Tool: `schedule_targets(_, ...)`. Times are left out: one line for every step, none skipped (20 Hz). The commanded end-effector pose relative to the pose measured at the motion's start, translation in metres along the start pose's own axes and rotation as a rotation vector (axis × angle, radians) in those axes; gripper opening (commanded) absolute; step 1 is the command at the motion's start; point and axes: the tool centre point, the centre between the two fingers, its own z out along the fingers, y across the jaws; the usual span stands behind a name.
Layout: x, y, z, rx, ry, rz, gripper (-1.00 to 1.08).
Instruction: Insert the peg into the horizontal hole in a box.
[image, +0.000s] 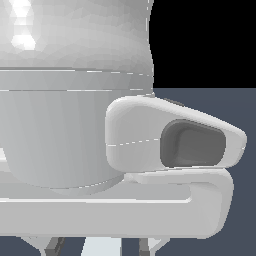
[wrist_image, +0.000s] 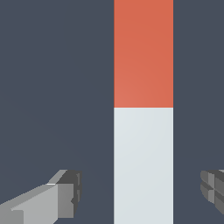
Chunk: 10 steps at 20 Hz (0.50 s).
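Note:
In the wrist view the peg (wrist_image: 143, 131) lies on the dark floor as a long bar, one part orange-red and the rest pale grey-white. My gripper (wrist_image: 142, 192) is open. Its two grey fingers (wrist_image: 65, 194) stand on either side of the pale part of the peg, apart from it. In the exterior view the white arm fills the picture, with the tops of the fingers (image: 55, 246) and a strip of the pale peg (image: 102, 247) at the lower edge. The box and its hole are out of view.
The arm's white wrist and hand body (image: 75, 125) block most of the exterior view. Dark blue-grey floor (wrist_image: 52, 87) surrounds the peg.

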Motion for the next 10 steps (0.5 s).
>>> schedule_targets(0.0,0.0,0.013,0.001,0.0,-0.001,1.0)
schedule_targets(0.0,0.0,0.017,0.001,0.0,-0.001,1.0)
schedule_targets(0.0,0.0,0.02,0.001,0.0,-0.001,1.0)
schedule_targets(0.0,0.0,0.023,0.001,0.0,-0.001,1.0)
schedule_targets(0.0,0.0,0.025,0.0,0.0,-0.001,1.0)
schedule_targets(0.0,0.001,0.026,0.0,0.0,-0.001,1.0)
schedule_targets(0.0,0.001,0.026,0.0,0.0,-0.001,1.0)
schedule_targets(0.0,0.001,0.027,0.0,0.0,-0.001,1.0)
schedule_targets(0.0,0.001,0.027,0.0,0.0,-0.001,-1.0)
schedule_targets(0.0,0.001,0.027,0.0,0.0,-0.001,-1.0)
